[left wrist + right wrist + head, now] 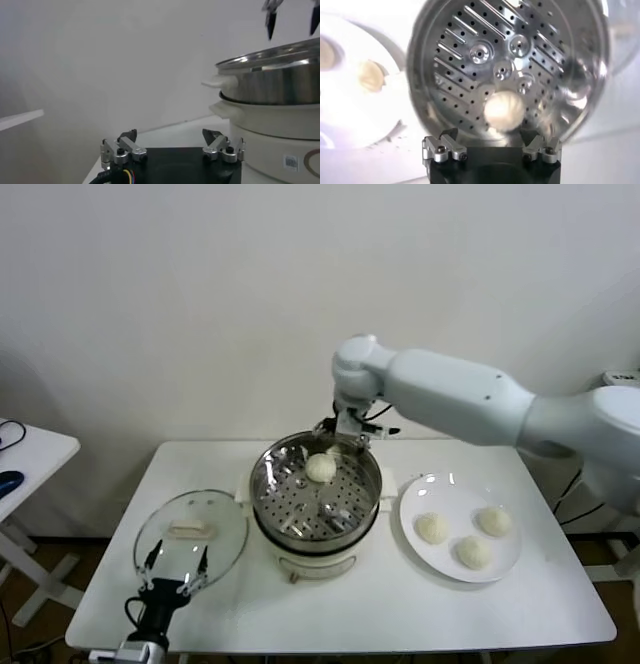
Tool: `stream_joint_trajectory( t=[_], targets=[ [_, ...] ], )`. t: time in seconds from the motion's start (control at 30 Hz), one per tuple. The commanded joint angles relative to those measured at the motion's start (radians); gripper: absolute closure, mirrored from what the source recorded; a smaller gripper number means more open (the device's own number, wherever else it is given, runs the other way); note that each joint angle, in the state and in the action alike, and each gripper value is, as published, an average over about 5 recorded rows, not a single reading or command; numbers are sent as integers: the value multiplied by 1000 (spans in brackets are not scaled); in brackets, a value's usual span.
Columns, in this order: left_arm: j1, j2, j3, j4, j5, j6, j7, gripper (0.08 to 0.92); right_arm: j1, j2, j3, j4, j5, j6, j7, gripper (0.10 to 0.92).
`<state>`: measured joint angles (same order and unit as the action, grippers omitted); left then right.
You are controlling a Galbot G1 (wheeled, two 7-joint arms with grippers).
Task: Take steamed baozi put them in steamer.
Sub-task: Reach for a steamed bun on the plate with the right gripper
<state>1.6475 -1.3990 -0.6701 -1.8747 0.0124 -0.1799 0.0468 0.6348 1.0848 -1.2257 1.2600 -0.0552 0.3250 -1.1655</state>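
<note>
Head view: steamer stands mid-table beside a white plate bearing three steamed baozi, one baozi on its perforated tray under the released, empty right gripper; left gripper idle, open.

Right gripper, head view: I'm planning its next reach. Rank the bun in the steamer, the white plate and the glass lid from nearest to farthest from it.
From the open right gripper, above the steamer's far rim:
1. Bun in the steamer: just under it, on the perforated tray.
2. White plate: on the robot's right of the steamer, three buns on it.
3. Glass lid: on the robot's left, near the idle left gripper.
</note>
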Motion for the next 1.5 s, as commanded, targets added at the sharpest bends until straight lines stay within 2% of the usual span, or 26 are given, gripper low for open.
stream_joint_trajectory(
  t=[0.03,0.23,0.57,1.03,1.5],
  targets=[
    [2,-6,12,-7,11,-1,0,177,158,-261,-130,-17,474,-244,42,203],
    [5,-7,14,-20,18,3,0,177,84,-366,-132,-93,496,-325,75,203],
    [2,-5,18,-13,15,3,1,177,-117,-454,-113,-76,444,-424,123,203],
    [-3,-7,9,0,20,11,1,177,-324,-364,-59,-84,399,-450,125,203],
    [2,-8,2,21,16,3,0,177,-402,-272,-28,-198,350,-433,126,203]
  ],
)
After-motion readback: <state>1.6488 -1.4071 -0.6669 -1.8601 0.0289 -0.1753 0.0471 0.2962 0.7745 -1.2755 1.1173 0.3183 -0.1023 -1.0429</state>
